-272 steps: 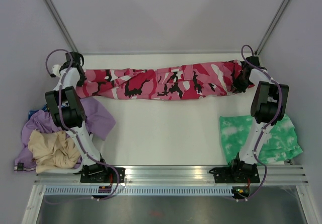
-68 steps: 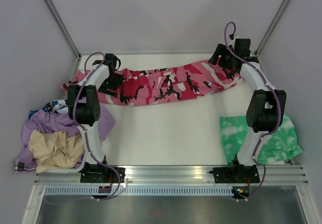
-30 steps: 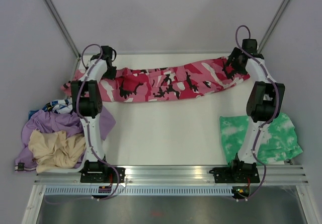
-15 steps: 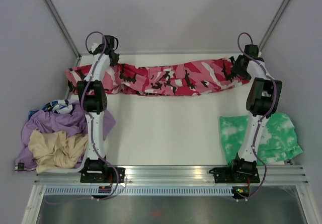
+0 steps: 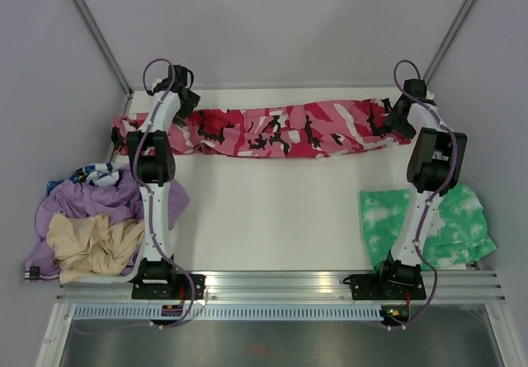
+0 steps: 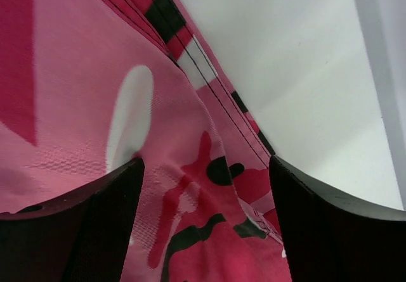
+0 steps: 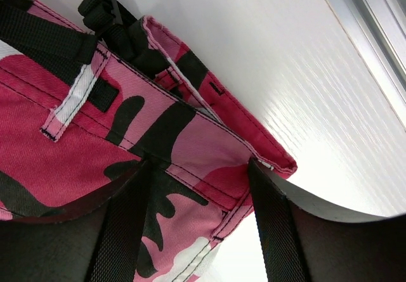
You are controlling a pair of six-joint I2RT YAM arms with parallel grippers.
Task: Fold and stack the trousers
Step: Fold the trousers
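As left fingers (image 6: 95, 231) are newly opened, right fingers (image 7: 120, 231) also apart, the trousers (image 5: 280, 129) are released flat, upper centre, for folding.

Robotics lab test cell, plain grey enclosure walls (image 5: 272, 21), metal corner struts (image 5: 92, 27), white table (image 5: 272, 210), white-and-black left robot arm (image 5: 158, 218) and matching right robot arm (image 5: 419, 218) bolted to an aluminium rail (image 5: 280, 283)

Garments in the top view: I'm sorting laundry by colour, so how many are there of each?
Pink camouflage trousers: 1
Green tie-dye garment: 1
Lilac garment: 1
Beige garment: 1
Blue-and-white printed cloth: 1
Total: 5 visible; the heap may hide more.
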